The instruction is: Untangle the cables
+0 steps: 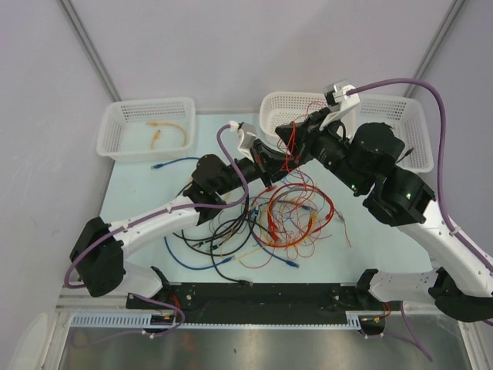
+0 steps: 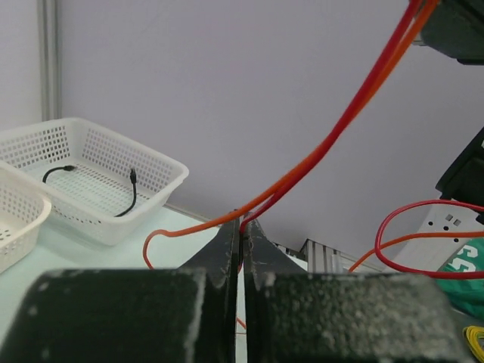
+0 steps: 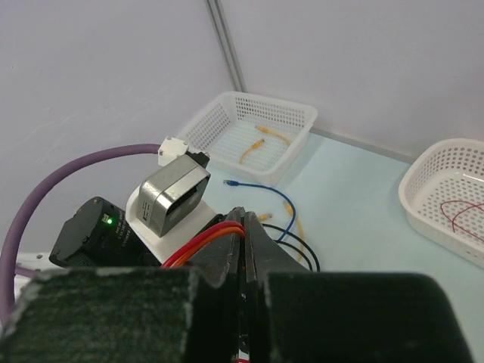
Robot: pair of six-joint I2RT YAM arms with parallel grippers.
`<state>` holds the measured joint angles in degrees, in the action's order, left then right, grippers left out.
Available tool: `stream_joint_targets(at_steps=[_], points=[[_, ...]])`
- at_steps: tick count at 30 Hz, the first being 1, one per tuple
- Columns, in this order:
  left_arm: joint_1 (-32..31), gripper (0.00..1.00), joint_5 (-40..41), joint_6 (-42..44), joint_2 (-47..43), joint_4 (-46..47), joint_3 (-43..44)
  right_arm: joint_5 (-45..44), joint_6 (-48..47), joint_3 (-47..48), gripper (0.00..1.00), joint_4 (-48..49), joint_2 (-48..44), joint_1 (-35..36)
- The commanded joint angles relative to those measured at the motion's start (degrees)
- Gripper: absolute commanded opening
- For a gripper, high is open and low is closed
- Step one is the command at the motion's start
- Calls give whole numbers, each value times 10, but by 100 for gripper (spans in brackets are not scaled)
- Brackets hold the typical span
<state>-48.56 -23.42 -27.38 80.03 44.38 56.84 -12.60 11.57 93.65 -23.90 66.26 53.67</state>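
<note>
The cables (image 1: pixel 285 220) lie in a loose tangle of red, orange, blue, black and yellow wire at the table's middle. A red and an orange cable (image 2: pixel 333 132) rise taut from my left gripper (image 2: pixel 243 224), which is shut on them, towards the right arm above. In the right wrist view my right gripper (image 3: pixel 246 219) is shut on the same pair, the red and orange cables (image 3: pixel 204 243), just beside the left wrist camera (image 3: pixel 174 197). In the top view the left gripper (image 1: pixel 269 171) and right gripper (image 1: pixel 296 145) sit close together above the tangle's far edge.
Three white baskets stand along the back: the left basket (image 1: pixel 146 127) holds yellow cables, the middle basket (image 1: pixel 289 108) red ones, and the right basket (image 2: pixel 98 178) a black one. A blue cable (image 1: pixel 173 163) lies loose near the left basket.
</note>
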Motion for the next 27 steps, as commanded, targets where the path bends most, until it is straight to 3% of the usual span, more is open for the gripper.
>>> stream_joint_targets(at_steps=[1, 2, 3, 4, 7, 9, 14, 19, 27], points=[[0, 0, 25, 12, -37, -25, 23, -9, -1, -14, 2, 29, -26, -1], [1, 0, 30, 18, -46, -43, 22, -15, -1, -19, 19, 29, -32, -2], [3, 0, 37, 21, -55, -61, 21, -18, -3, -22, 27, 29, -37, -1], [5, 0, 58, 24, -75, -105, 20, -22, -3, -26, 44, 25, -39, -1], [30, 0, 106, 31, -122, -203, 16, -38, -6, -31, 60, 18, -51, -1], [45, 0, 121, 30, -148, -242, 9, -45, -7, -37, 61, 16, -60, -1], [84, 0, 151, 32, -227, -314, -25, -38, -6, -50, 54, 17, -63, -2], [86, 0, 164, 47, -245, -368, -9, -16, 9, -74, 54, 18, -59, -2], [87, 0, 174, 56, -229, -409, 42, 97, 48, -127, 57, 32, -43, 23]])
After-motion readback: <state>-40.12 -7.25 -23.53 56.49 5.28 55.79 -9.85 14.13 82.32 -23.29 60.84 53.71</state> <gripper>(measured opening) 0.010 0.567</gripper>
